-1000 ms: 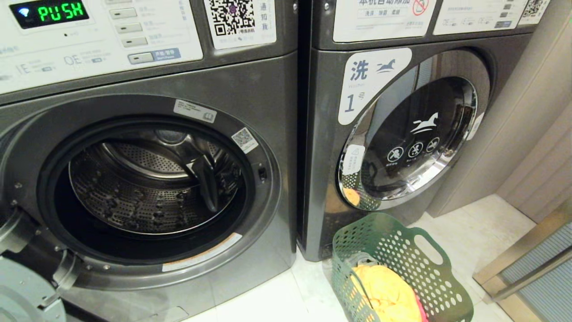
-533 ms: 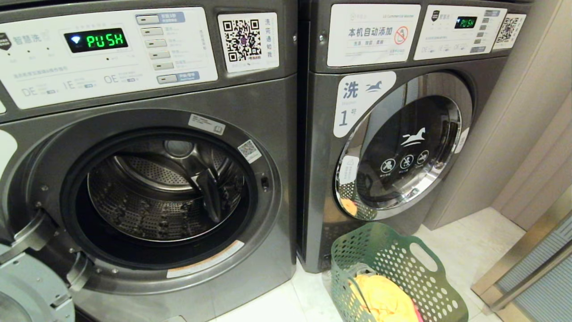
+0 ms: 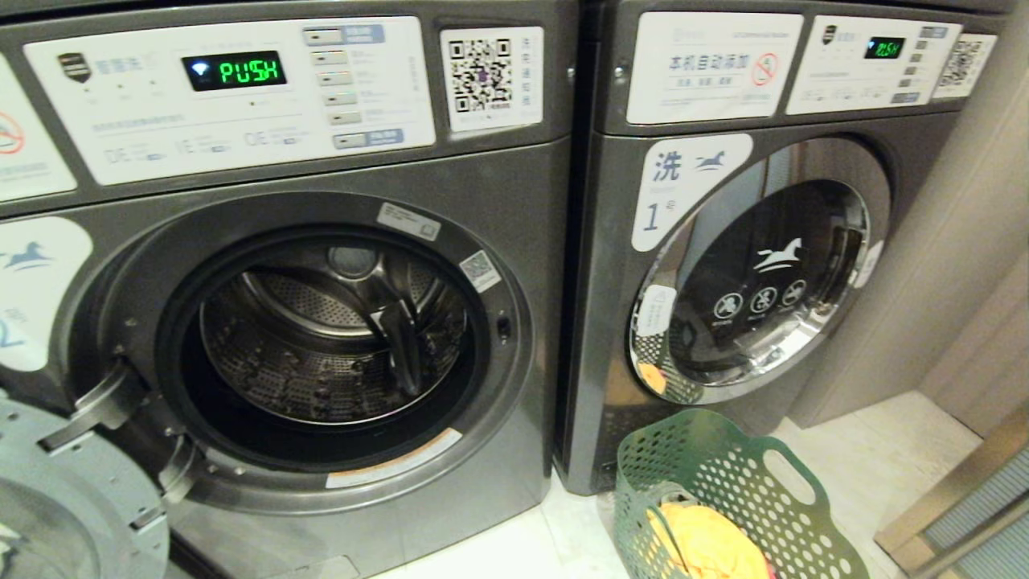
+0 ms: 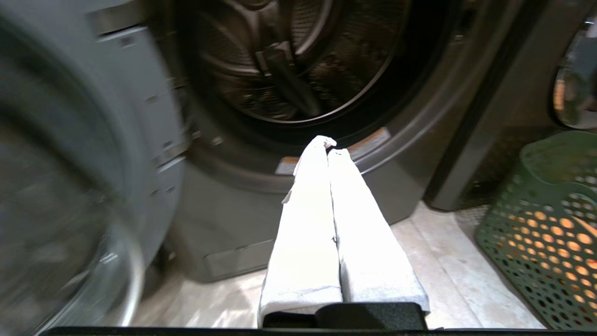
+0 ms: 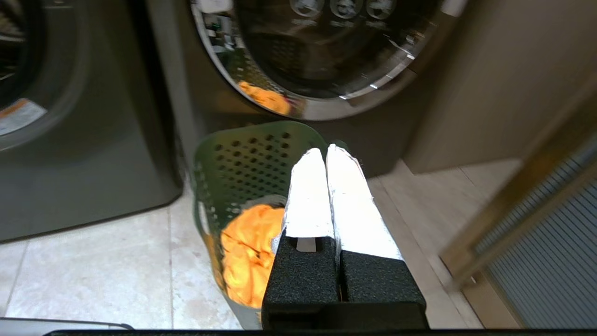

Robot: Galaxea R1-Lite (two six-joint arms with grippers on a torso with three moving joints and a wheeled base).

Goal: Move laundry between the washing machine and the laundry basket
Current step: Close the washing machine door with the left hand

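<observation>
Orange-yellow cloth is what I'm looking at, heaped in the green laundry basket on the tiled floor, just in front of the shut washer marked 1. A sliver of red shows beside it. To my left the washing machine has its door swung wide, and the steel drum looks bare as far as I can see in.

My left gripper hangs low before that open mouth, fingers pressed together, nothing in them. My right gripper hovers over the basket's near rim, fingers likewise closed and empty.

I reckon this laundry is light, soft and floppy; it will sag and trail, maybe drag a neighbour along. I'd open the right gripper, pinch a raised fold at the top of the heap, bite deep and lift high enough to clear the rim.
</observation>
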